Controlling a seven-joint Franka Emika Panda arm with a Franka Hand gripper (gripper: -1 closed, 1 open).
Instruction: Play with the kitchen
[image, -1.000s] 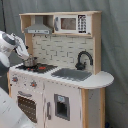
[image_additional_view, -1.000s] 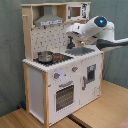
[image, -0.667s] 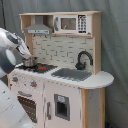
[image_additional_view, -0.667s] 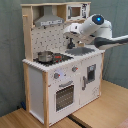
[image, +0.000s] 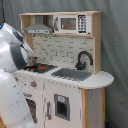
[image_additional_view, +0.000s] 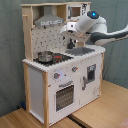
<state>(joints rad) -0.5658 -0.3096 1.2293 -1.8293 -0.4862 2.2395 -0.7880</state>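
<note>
- Grey curtains are hanging behind everything, and a wooden floor (image_additional_view: 100, 107) is lying under the toy in the second exterior view.
- You are looking at the kitchen (image: 65, 75), a big white and pale-wood toy, standing in the middle in both exterior views. It is the biggest thing, and it is standing upright.
- Your robot arm (image_additional_view: 92, 27) is reaching in over the counter from the second exterior view's right. In the first exterior view its white body is filling the first exterior view's left edge, very close to the toy's side.
- The arm could be bumping the grey hood (image_additional_view: 49, 21) or the shelf above if you are lifting too fast. The toy looks light, so I am guessing a hard push could be tipping it.
- The sink (image: 71, 74) is sitting on the counter with the black faucet (image: 83, 60) behind it. The faucet is sticking up and could be catching the arm.
- A small pot (image_additional_view: 45, 55) is sitting on the red-ringed hob (image: 41, 67). A sideways swipe could be knocking it off.
- The oven door (image_additional_view: 64, 96) and the knobs (image_additional_view: 56, 76) are low down, well apart from the arm.
- The gripper (image_additional_view: 73, 38) is hanging near the tile-patterned back. I cannot tell how its tip is set.
</note>
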